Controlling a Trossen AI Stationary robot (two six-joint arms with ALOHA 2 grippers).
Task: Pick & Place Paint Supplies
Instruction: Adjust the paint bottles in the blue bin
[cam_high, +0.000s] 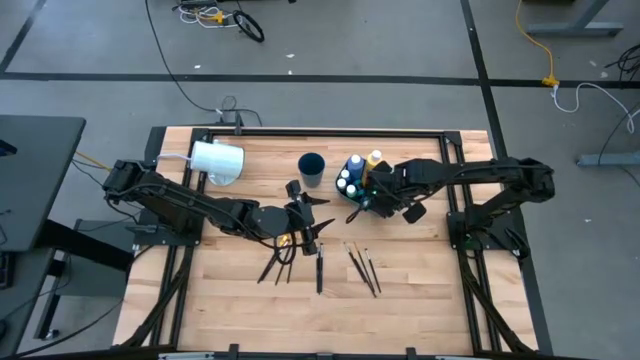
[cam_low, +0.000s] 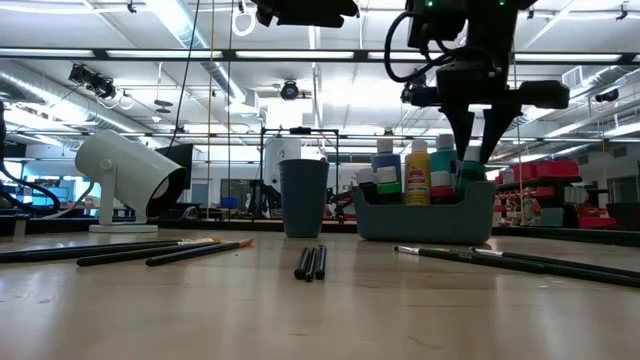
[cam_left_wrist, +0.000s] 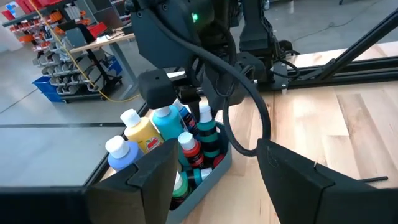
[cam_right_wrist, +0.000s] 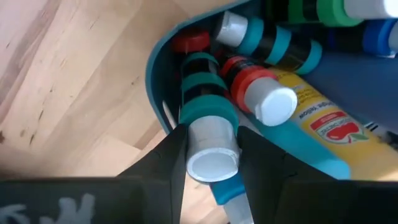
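Observation:
A grey-blue bin (cam_high: 352, 207) right of the table's centre holds several white-capped paint bottles, among them yellow (cam_low: 417, 172), blue (cam_left_wrist: 122, 153) and red (cam_left_wrist: 192, 149). My right gripper (cam_right_wrist: 211, 158) points down into the bin's near right corner, shut on a teal bottle (cam_right_wrist: 208, 102). My left gripper (cam_left_wrist: 217, 186) hovers open above the table's centre, pointing level at the bin, with nothing between its fingers. Thin paintbrushes lie flat on the table in three groups (cam_high: 277, 263), (cam_high: 320, 271), (cam_high: 362, 268). My right gripper pinches the teal bottle by its white cap (cam_right_wrist: 212, 142), one finger on each side. The fingers come from above, pointing steeply down. The bottle stands roughly upright, cap up, its body down inside the bin against the wall; what its bottom rests on is hidden.
A dark cup (cam_high: 311, 170) stands just left of the bin. A large white cylinder (cam_high: 216, 161) on a stand sits at the far left. A black rail (cam_high: 320, 131) frames the table. Bare wood lies near the front edge.

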